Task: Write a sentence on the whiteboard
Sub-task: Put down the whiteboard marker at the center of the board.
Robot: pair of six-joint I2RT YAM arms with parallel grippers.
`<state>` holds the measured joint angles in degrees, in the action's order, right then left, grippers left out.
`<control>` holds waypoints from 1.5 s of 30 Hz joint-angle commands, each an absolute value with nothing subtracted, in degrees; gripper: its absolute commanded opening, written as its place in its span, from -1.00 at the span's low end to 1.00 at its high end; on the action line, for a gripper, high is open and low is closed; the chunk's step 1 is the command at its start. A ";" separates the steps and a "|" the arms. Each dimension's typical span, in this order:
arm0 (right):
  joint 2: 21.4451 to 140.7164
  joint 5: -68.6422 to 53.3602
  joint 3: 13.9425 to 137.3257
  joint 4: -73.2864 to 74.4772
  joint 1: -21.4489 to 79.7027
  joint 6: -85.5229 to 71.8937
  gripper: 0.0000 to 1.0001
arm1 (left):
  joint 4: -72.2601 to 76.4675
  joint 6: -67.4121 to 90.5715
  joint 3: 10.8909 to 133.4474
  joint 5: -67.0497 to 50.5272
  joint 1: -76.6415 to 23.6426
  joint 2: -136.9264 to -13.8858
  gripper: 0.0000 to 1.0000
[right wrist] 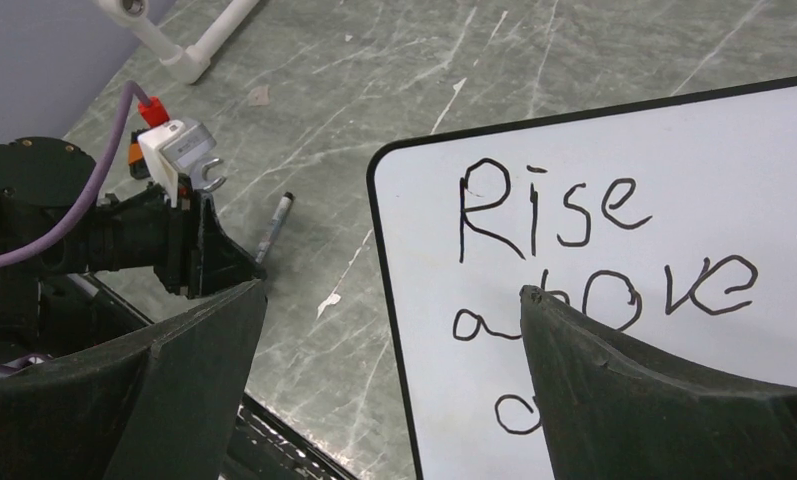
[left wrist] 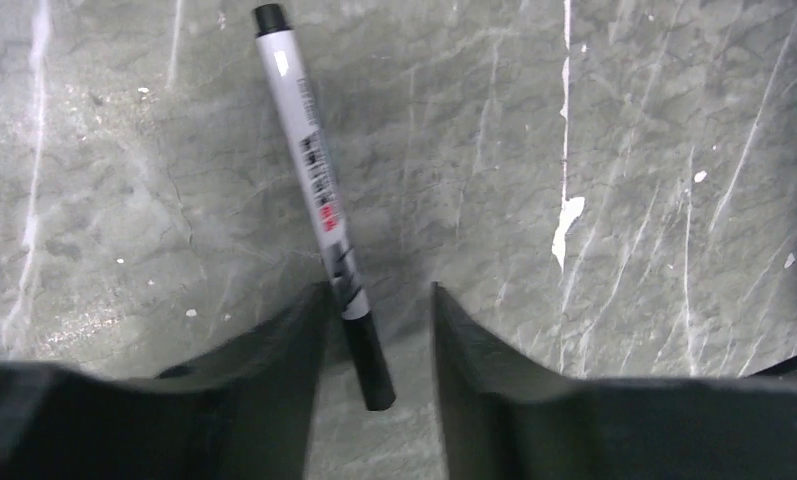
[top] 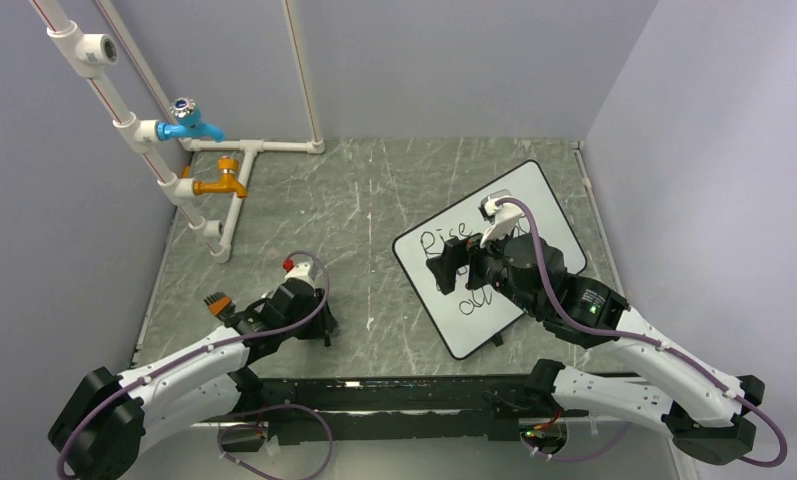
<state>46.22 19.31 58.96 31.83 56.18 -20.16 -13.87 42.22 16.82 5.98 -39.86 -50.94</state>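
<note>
Worktop point(top: 374, 200): grey-green marbled slab w/ pale veins, white scuffs and chips, matte. Plain pale lavender-grey walls point(top: 454, 60) close it in on the back, L and R. A black base rail point(top: 394, 405) runs along the near edge, carrying both arms. Purple cables loop along each arm.

Far-L corner: white PVC pipe frame point(top: 124, 120), round tubes w/ elbow and tee joints, thin red stripe down the slanted run. It carries a blue tap point(top: 189, 125) and, lower, an orange tap point(top: 224, 184).

Whiteboard point(top: 464, 335) lies flat on the R half of the worktop, turned at an angle. Glossy white, thin black rim, rounded corners. The sentence point(top: 444, 240) is thin black handwriting. R wrist view reads "Rise", "above" below it, 3rd line mostly hidden behind the finger. From above, the R arm covers part of the text.

R gripper point(right wrist: 392, 290) hangs over the board's L edge, jaws spread wide, nothing between them. One dark wedge finger sits over the worktop, the other over the writing.

L gripper point(left wrist: 378, 300) is low over the worktop, L of centre, well apart from the board. Its jaws stand parted, wider than the marker point(left wrist: 319, 190). That marker is slim w/ a grey printed barrel and black ends, and lies flat on the stone. Its near end sits btwn the fingers, close to one and clear of the other.
</note>
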 commanded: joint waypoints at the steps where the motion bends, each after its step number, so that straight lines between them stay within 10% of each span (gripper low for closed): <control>1: 45.40 21.05 58.80 32.76 56.40 -20.81 0.99 | -13.41 42.18 19.77 6.88 -40.27 -51.93 0.09; 24: 38.12 22.11 54.43 33.75 56.36 -25.46 0.99 | -35.77 23.54 45.72 13.31 -40.34 -48.17 0.33; 30: 35.91 24.00 52.21 33.45 56.34 -27.79 0.99 | -38.58 15.63 52.26 22.01 -40.27 -49.66 0.98; 45: 25.25 22.69 48.39 38.63 56.34 -29.78 0.99 | -26.44 3.69 49.17 25.19 -39.20 -46.82 0.99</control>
<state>30.76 23.64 51.13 38.11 56.18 -28.73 -32.16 6.79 52.71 24.12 -39.83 -49.95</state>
